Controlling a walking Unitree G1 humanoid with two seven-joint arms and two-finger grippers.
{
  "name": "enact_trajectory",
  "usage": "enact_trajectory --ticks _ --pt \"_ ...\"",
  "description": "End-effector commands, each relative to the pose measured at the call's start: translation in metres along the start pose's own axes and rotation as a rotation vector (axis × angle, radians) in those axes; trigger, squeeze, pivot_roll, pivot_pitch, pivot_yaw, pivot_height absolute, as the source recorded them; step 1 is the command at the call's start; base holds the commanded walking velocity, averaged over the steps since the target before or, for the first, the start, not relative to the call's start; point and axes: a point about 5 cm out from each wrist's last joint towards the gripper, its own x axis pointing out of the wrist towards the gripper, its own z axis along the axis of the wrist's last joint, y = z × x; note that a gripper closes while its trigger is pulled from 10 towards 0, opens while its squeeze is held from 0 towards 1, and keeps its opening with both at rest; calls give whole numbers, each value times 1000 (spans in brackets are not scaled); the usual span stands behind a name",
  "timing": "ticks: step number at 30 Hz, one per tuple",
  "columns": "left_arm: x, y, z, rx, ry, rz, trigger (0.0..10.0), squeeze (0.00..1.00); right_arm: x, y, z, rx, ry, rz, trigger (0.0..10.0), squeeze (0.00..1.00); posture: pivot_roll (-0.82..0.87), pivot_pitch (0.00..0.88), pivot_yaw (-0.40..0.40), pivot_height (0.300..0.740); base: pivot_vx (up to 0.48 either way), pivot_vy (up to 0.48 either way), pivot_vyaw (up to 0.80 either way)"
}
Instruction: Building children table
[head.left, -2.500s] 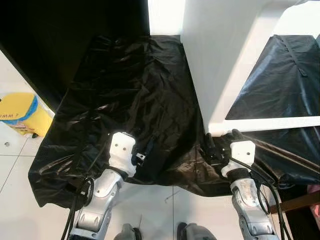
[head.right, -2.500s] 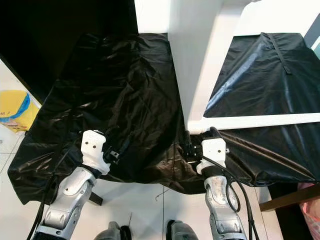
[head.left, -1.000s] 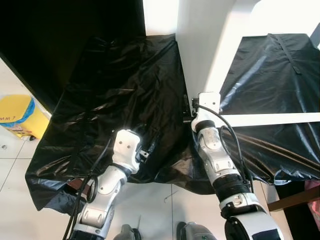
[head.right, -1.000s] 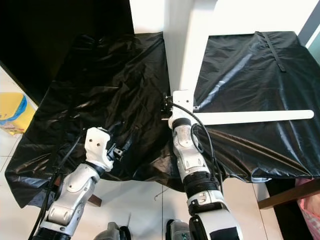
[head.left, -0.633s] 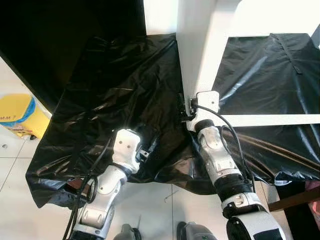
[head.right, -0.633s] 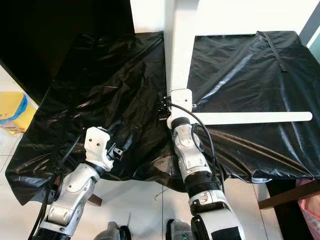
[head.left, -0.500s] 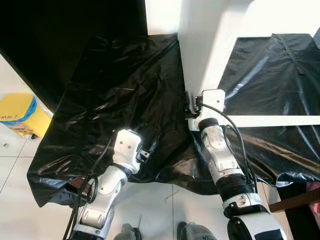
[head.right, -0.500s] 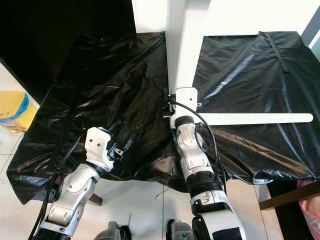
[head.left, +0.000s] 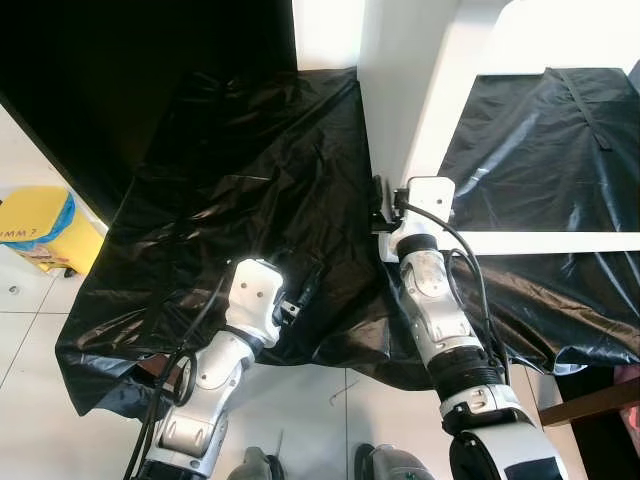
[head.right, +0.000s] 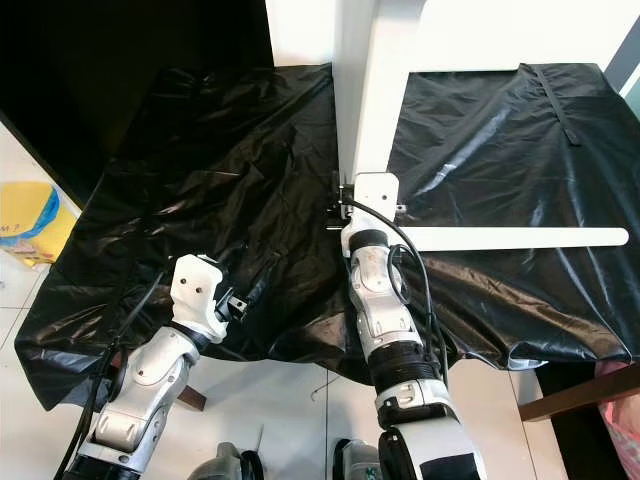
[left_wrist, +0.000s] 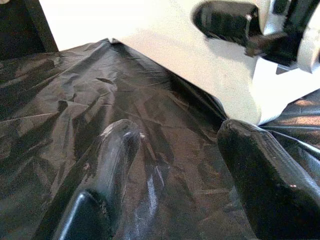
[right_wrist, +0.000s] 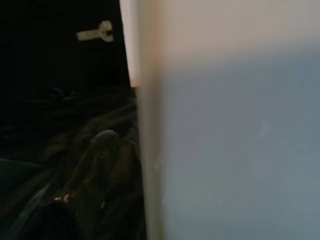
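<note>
A white table part lies on a black plastic sheet (head.left: 250, 180): a broad upright leg (head.left: 400, 100) joined to a long thin bar (head.left: 550, 243) running right. My right gripper (head.left: 380, 208) is at the corner where leg and bar meet, open around the leg's edge. In the right wrist view one finger (right_wrist: 97, 155) lies beside the white panel (right_wrist: 225, 125), which hides the other. A door handle shows in the dark beyond. My left gripper (head.left: 305, 285) hovers low over the sheet near its front edge, open, with nothing between its fingers (left_wrist: 115, 150).
A yellow bin (head.left: 40, 225) sits on the white tiled floor at the left. A dark wall (head.left: 120, 70) rises behind the sheet's left side. A brown wooden piece (head.left: 600, 400) pokes out at the lower right. The sheet hangs over its front edge.
My right arm has reached forward from the sheet's front edge to the leg's base, and the white part has turned with it. In the last half second almost nothing moved. The left gripper stays put.
</note>
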Motion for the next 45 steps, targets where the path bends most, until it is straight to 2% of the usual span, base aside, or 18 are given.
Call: enact_trajectory --ticks 1,3,11,22,26,30,36,45 --pt "-1 0 0 19 0 -27 10000 0 0 7 0 10 -5 42 10000 0 -36 129 64 740 0 0 0" --pt "-1 0 0 20 0 -27 10000 0 1 7 1 6 -9 59 10000 0 -36 128 63 740 0 0 0" --pt "2 -2 0 30 -4 -33 10000 0 14 -9 6 -13 -18 66 10000 0 -35 107 61 740 0 0 0" --pt "2 -2 1 38 -9 -36 10000 0 13 -1 9 60 -31 198 10000 0 -28 107 62 740 0 0 0" --pt "1 -2 2 44 -7 -35 10000 0 -3 10 12 152 -68 328 10000 0 -33 126 68 740 0 0 0" --pt "1 -3 2 45 -8 -36 10000 0 -10 14 11 179 -66 374 10000 0 -35 129 70 740 0 0 0" --pt "1 -3 2 44 -8 -40 10000 0 -22 18 9 188 -58 435 10000 0 -40 134 73 740 0 0 0" --pt "2 -4 3 42 -8 -48 10000 0 -41 13 4 152 -16 506 10000 0 -52 140 77 740 0 0 0"
